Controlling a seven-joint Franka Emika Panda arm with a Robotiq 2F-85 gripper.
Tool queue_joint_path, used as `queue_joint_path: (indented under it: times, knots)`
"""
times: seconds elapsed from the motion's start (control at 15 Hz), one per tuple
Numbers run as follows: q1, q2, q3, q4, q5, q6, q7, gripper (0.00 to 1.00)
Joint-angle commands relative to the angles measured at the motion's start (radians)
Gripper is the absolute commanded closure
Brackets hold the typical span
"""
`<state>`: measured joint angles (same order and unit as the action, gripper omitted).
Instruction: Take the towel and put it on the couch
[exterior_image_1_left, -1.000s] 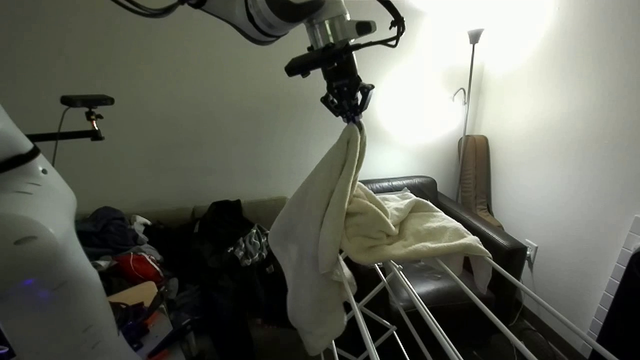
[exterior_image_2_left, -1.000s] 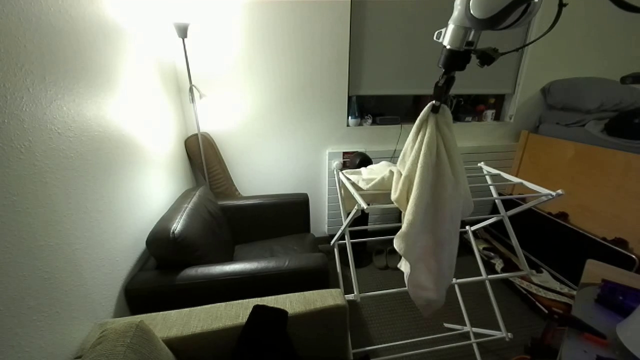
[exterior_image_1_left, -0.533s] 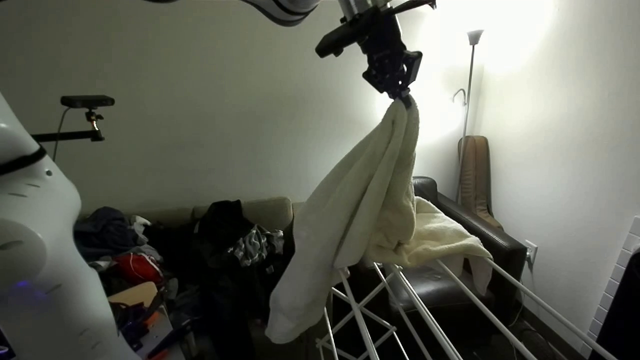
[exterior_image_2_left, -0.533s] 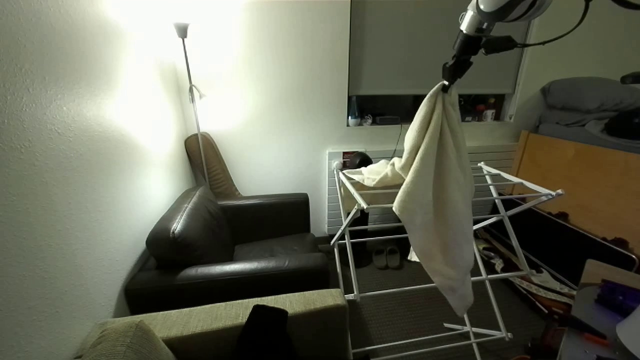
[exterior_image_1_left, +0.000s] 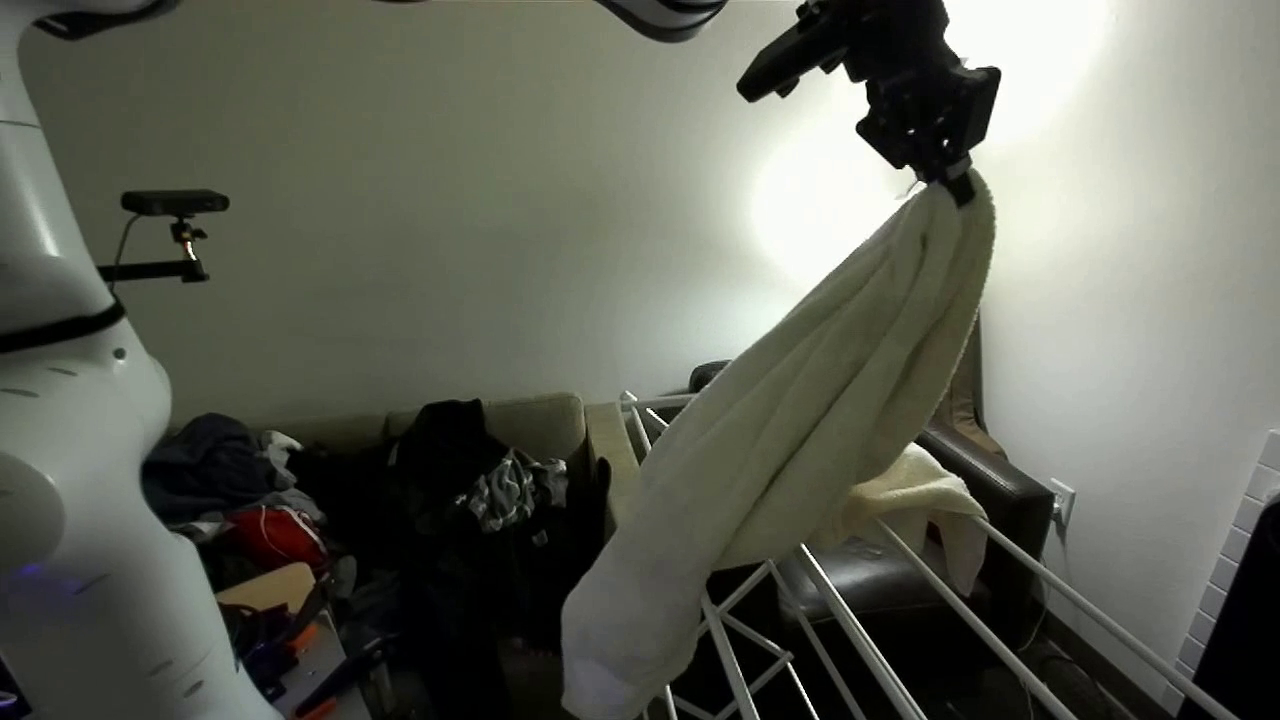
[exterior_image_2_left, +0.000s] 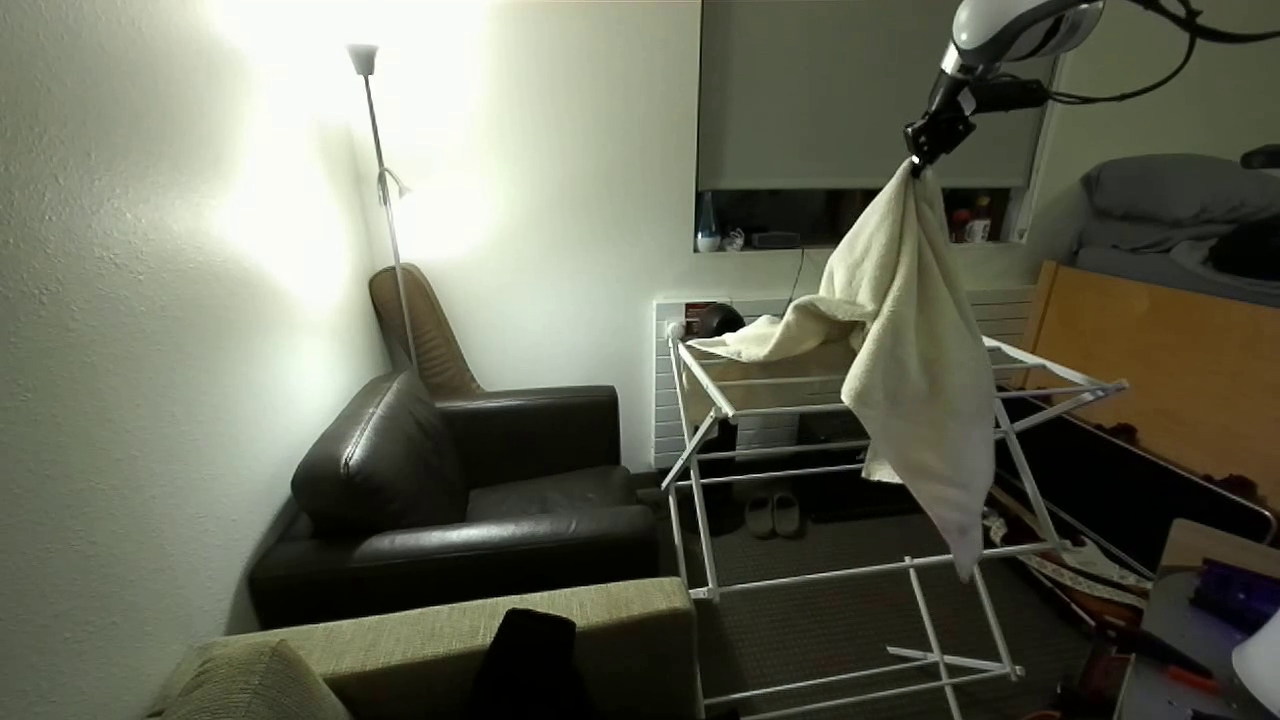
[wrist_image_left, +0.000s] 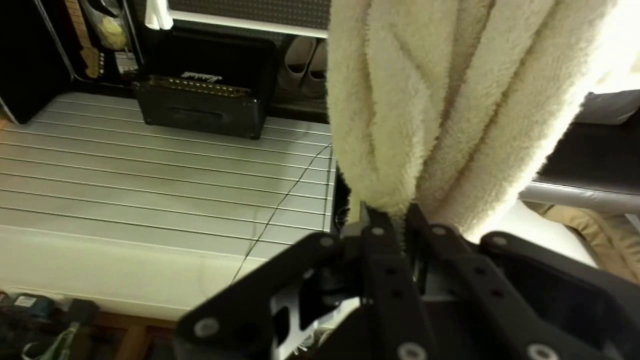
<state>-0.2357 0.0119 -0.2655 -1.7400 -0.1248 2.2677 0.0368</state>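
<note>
Standing near dark armchair (exterior_image_2_left: 490, 532), partly under towel (exterior_image_2_left: 918, 345): white drying rack (exterior_image_2_left: 911, 564).

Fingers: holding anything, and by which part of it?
The towel, pinched between the fingers at its bunched-up top; corner or edge, can't tell.

A white drying rack (exterior_image_1_left: 862, 636) stands on the dark floor (exterior_image_2_left: 820, 635). In an exterior view, at the rack's ten o'clock, one end of the cream towel (exterior_image_2_left: 915, 350) lies across the top bars. In the wrist view, slippers (wrist_image_left: 296, 62) lie on the floor at three o'clock from an amplifier (wrist_image_left: 197, 97) that seems to stand there too.
</note>
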Motion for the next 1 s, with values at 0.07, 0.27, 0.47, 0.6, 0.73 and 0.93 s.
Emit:
queue_joint_path:
  times: [0.07,0.27,0.47,0.6,0.73,0.93]
  knots:
    - [-0.028,0.067,-0.018,0.029,-0.005,-0.001,0.02,0.95]
    - [-0.026,0.075,-0.009,-0.033,0.032,-0.031,-0.01,0.95]
    - [-0.021,0.08,0.007,-0.092,0.055,-0.035,-0.033,0.94]
    - [-0.017,0.077,0.017,-0.13,0.059,-0.03,-0.042,0.94]
    - [-0.015,0.072,0.026,-0.164,0.064,-0.024,-0.059,0.94]
    - [-0.013,0.08,0.032,-0.191,0.076,-0.026,-0.085,0.94]
